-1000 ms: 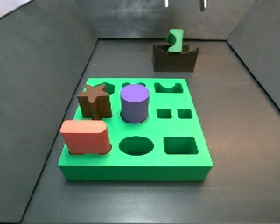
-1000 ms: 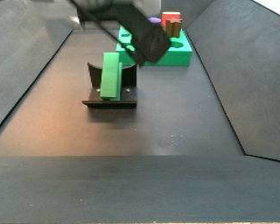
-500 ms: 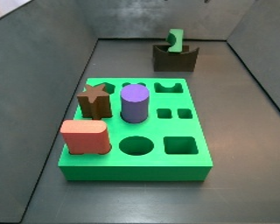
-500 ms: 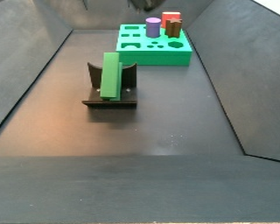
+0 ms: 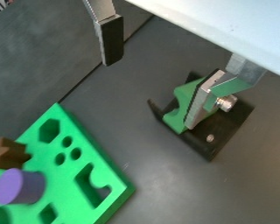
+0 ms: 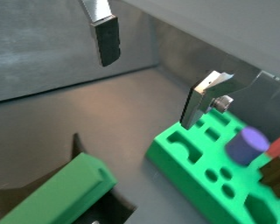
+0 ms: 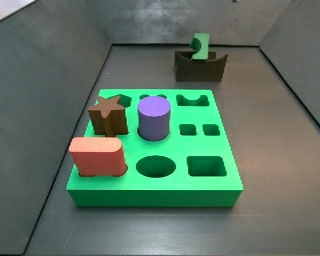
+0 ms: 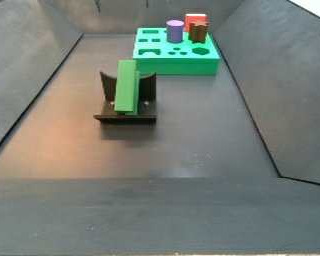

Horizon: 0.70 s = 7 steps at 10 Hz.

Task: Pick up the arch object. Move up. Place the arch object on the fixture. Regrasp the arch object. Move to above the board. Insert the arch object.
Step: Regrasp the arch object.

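Progress, as we judge it, stands at the midpoint: the arch object (image 8: 127,84) sits upright in the fixture (image 8: 125,112), so the pick, lift and placing look done, while regrasp, carry and insertion remain.

Taking a side view from near to far, we see the salmon-pink block (image 7: 96,157) at the near left corner of the board (image 7: 216,190), then the brown star piece (image 7: 108,115) and the purple cylinder (image 7: 153,117). The arch cut-out (image 7: 192,99) at the far edge is empty. Farther still, well apart from the board, stands the fixture with the arch object in its notch.

Our end effector (image 5: 161,63) shows clearly only in the wrist views. It hangs above the floor with fingers (image 5: 111,38) spread wide and nothing between them, clear of the arch object.
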Tool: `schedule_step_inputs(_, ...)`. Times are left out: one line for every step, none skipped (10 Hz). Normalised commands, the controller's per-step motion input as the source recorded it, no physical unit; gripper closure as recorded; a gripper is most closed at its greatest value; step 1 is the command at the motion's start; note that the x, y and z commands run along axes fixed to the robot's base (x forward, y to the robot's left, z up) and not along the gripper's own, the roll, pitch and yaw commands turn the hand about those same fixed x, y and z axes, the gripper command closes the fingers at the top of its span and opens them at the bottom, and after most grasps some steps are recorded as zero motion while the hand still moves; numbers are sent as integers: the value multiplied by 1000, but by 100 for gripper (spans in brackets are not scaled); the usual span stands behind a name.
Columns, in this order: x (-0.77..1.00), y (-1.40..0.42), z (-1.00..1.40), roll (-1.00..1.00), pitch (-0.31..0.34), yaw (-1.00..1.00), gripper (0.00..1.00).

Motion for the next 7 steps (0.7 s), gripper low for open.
schedule_step_inputs(-33,-29,4,1000,43,1,0)
schedule_step_inputs(-32,-25,8,1000,38,2,0)
schedule_step_inputs(-28,-23,12,1000,31,4,0)
schedule_step_inputs(-23,-21,7,1000,27,5,0)
schedule_step_inputs(-18,-20,3,1000,24,7,0)
schedule_step_inputs(-18,-20,4,1000,25,9,0)
schedule_step_inputs(-13,-15,10,1000,28,11,0)
